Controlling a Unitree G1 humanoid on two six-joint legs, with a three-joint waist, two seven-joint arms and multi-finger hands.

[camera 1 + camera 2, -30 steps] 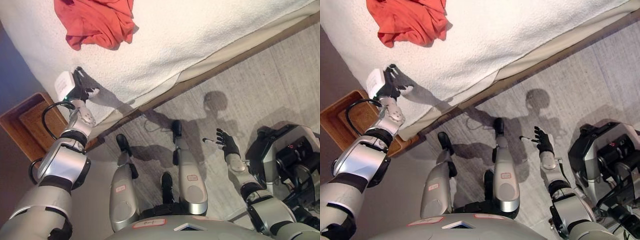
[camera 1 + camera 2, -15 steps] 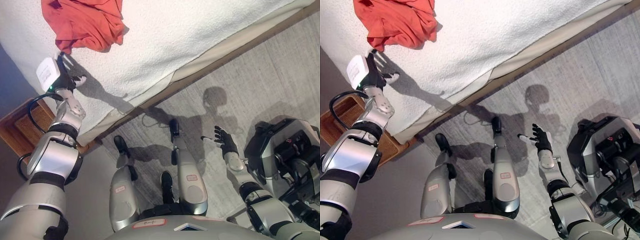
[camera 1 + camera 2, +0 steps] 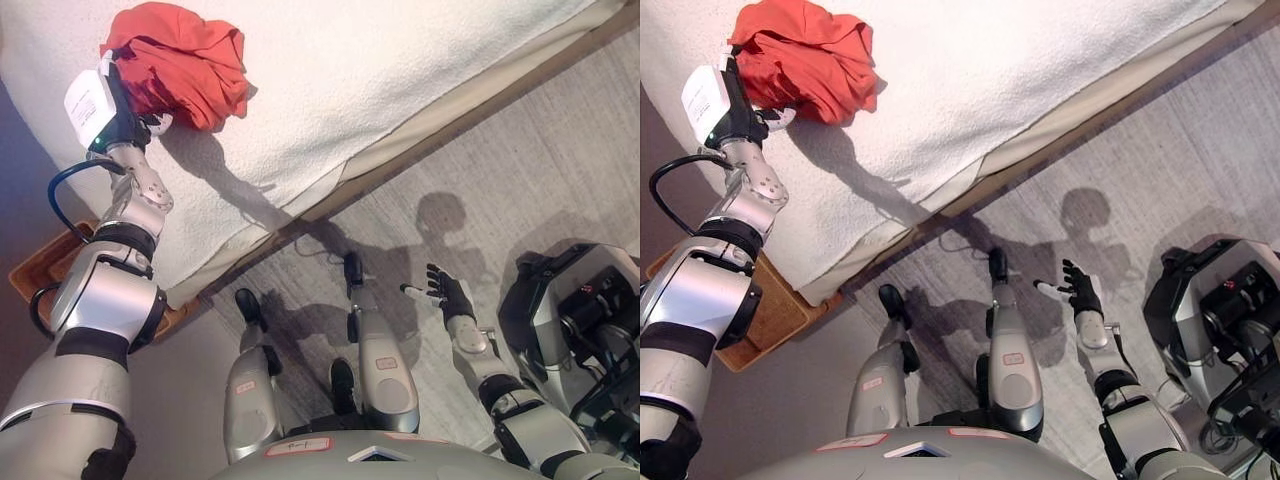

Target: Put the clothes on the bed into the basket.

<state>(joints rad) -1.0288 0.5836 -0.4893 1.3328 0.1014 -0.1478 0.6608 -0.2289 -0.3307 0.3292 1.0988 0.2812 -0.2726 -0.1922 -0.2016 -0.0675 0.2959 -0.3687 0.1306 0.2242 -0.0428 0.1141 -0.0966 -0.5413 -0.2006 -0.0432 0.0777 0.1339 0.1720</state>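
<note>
My right robot hand [image 3: 452,297] hangs low over the floor [image 3: 560,170], fingers spread wide, holding nothing. The wicker basket [image 3: 765,320] sits on the floor at the bed's near corner, beside my left arm; only part of it shows, and no clothing is visible in that part. My left robot hand [image 3: 125,120] is at the near edge of the orange garment [image 3: 185,65], touching it; I cannot tell whether its fingers have closed on the cloth. The garment lies bunched on the white bed [image 3: 400,70]. I judge the task barely begun: grasp, lift and transfer remain.
</note>
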